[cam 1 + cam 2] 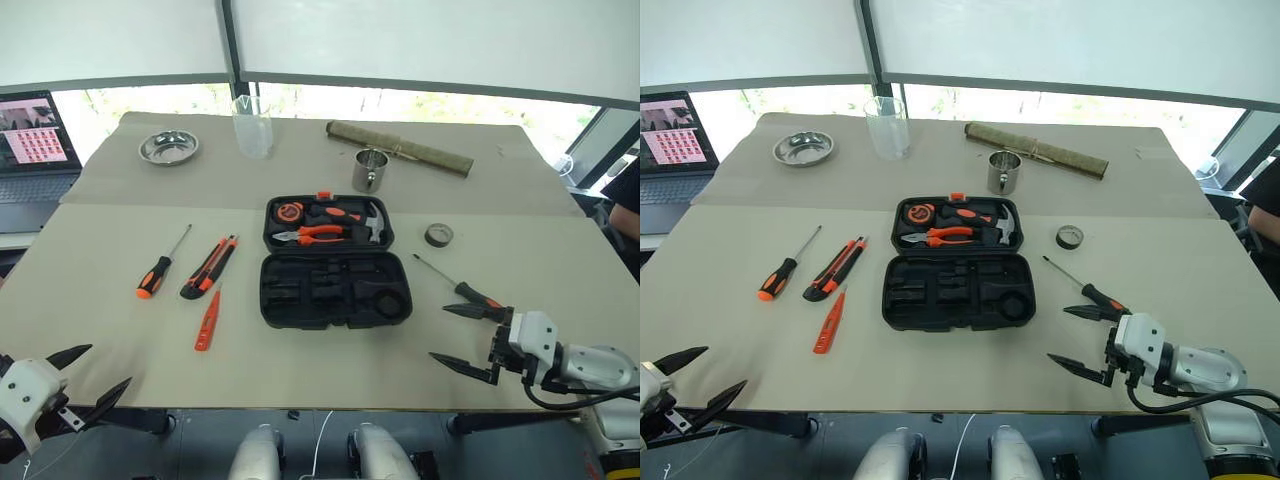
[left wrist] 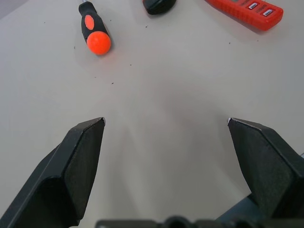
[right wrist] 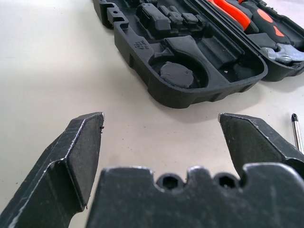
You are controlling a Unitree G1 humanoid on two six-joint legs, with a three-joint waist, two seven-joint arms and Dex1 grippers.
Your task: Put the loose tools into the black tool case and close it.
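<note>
Four loose tools lie around the open black tool case [image 1: 335, 290] at mid-frame on my worktop [image 1: 120, 370].

Left of the case I see one screwdriver [image 1: 160, 265], the utility knife [image 1: 209, 267] and the orange pen-like tool [image 1: 207, 322] side by side; the second screwdriver [image 1: 462, 287] lies to its right, just above my right gripper [image 1: 465, 337]. Both that one and my left gripper [image 1: 88, 372], at lower left, stand spread wide and empty. Pliers [image 1: 312, 234] and a hammer [image 1: 368, 226] sit in the case's upper half.
</note>
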